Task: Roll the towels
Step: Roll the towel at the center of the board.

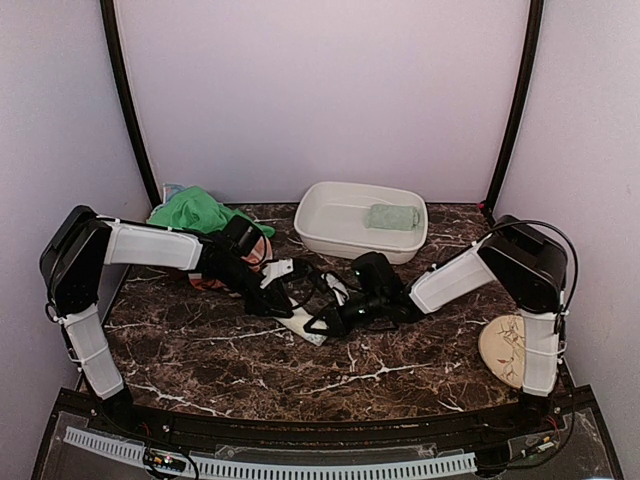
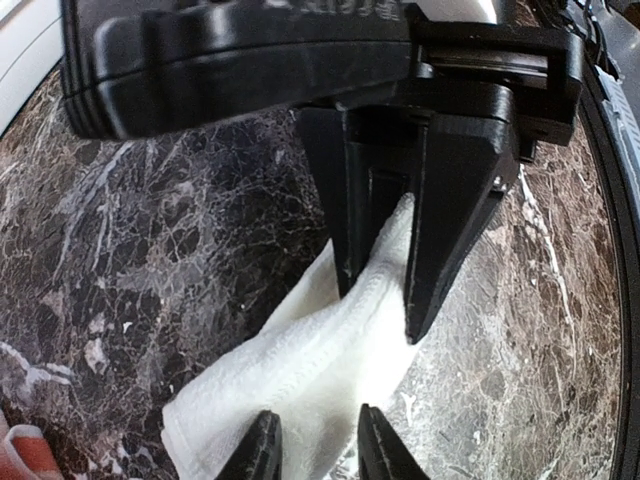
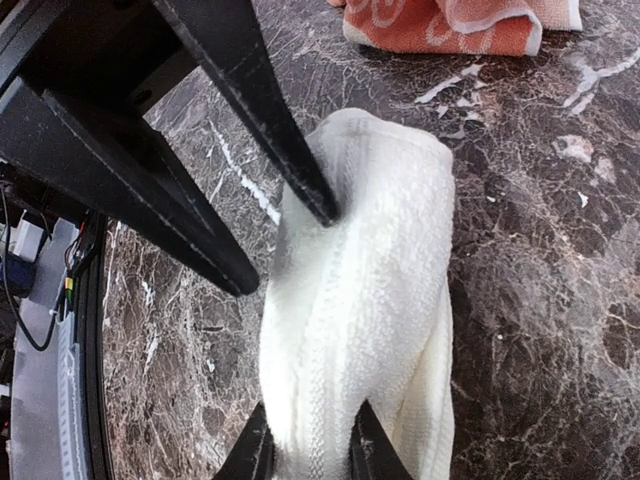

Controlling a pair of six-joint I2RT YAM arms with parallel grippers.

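Cream-white towel (image 1: pixel 306 327) lies centre frame in the top view, bunched lengthwise on the marble table (image 1: pixel 200 350). Left gripper (image 2: pixel 320 440) is closing on one end and right gripper (image 3: pixel 310 440) clamps the other. To roll well, hold the ends level, turn together, keep the cloth taut. Sage-green towel (image 1: pixel 392 216) lies in the basin (image 1: pixel 330 240); green towel (image 1: pixel 195 210) and orange towel (image 3: pixel 450 25) are unrolled, upper left.

Overhead camera looks down; both wrist cameras closely share the cream-white towel (image 2: pixel 300 370).
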